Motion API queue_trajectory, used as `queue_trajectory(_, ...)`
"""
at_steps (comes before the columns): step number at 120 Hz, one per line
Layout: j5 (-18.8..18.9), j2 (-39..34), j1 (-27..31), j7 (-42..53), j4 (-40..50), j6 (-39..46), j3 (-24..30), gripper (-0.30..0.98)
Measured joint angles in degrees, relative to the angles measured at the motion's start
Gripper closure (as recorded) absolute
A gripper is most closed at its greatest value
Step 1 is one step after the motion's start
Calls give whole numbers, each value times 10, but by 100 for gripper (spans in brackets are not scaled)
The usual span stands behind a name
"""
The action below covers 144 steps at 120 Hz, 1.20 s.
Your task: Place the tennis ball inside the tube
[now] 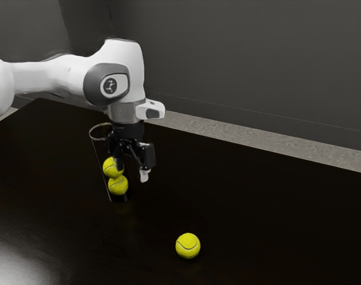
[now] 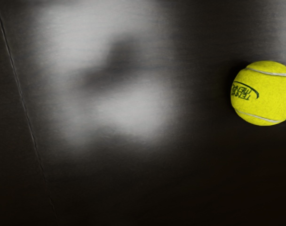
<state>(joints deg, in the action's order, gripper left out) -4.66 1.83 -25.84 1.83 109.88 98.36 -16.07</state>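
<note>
Dk tbl (image 1: 275, 208) w/ pale glare (image 1: 14, 261), gray wall (image 1: 257, 59) behind.

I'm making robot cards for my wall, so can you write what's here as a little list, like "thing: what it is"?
Table: dark
Tube: see-through, standing on the table
Balls in tube: two yellow ones, one above the other
Loose ball: one, yellow, on the table outside the tube, with dark writing on it
Fingers: apart, holding nothing
Arm: white and gray
Job: loose ball not in the tube yet
</note>
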Motion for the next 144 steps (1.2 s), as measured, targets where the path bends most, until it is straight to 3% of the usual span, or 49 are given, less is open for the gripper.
queue_trajectory(14, -22, 36, -38, -19, 27, 46, 7, 0)
queue_trajectory(64, -95, 133, -83, -62, 41, 132, 29, 0)
queue_trajectory(144, -103, 210, -97, -89, 37, 215, 34, 0)
